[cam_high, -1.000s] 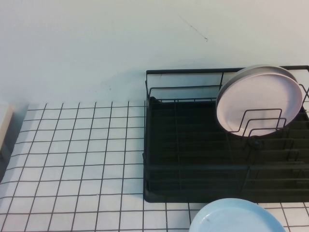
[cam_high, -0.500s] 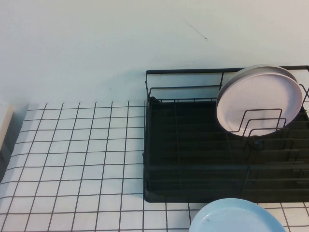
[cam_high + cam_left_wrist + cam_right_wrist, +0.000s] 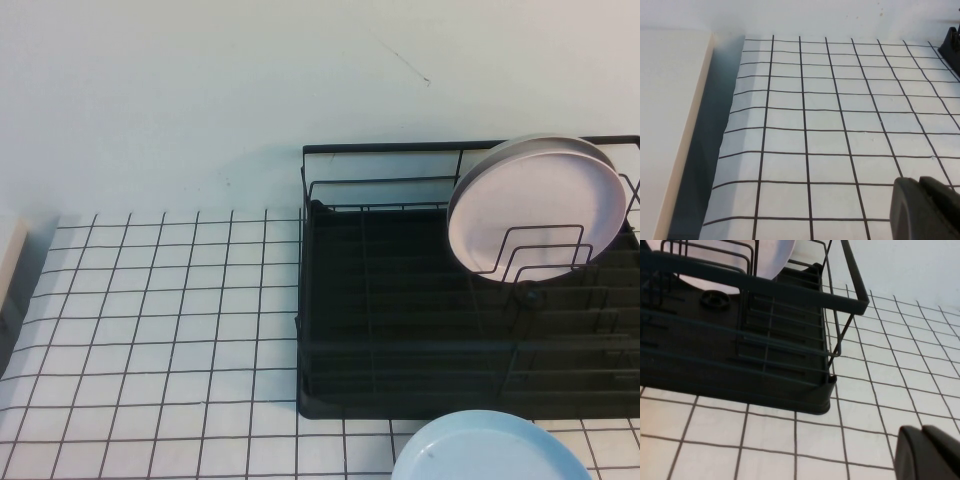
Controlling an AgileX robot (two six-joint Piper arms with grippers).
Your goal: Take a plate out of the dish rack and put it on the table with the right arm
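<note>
The light-blue plate (image 3: pixel 490 450) lies flat on the white gridded table (image 3: pixel 150 330) at the near edge of the high view, just in front of the black wire dish rack (image 3: pixel 400 340). Neither arm shows in the high view. My right gripper (image 3: pixel 922 432) hangs over bare table beside the rack's corner (image 3: pixel 825 390), fingers together, holding nothing. The blue plate is out of the right wrist view. My left gripper (image 3: pixel 920 182) is shut and empty over the table, far from the rack, whose corner (image 3: pixel 951 45) just shows.
A pale pink plate (image 3: pixel 540 205) stands upright between the rack's wire dividers at its back right; it also shows in the right wrist view (image 3: pixel 775 260). A beige raised surface (image 3: pixel 665 125) borders the table on the far left.
</note>
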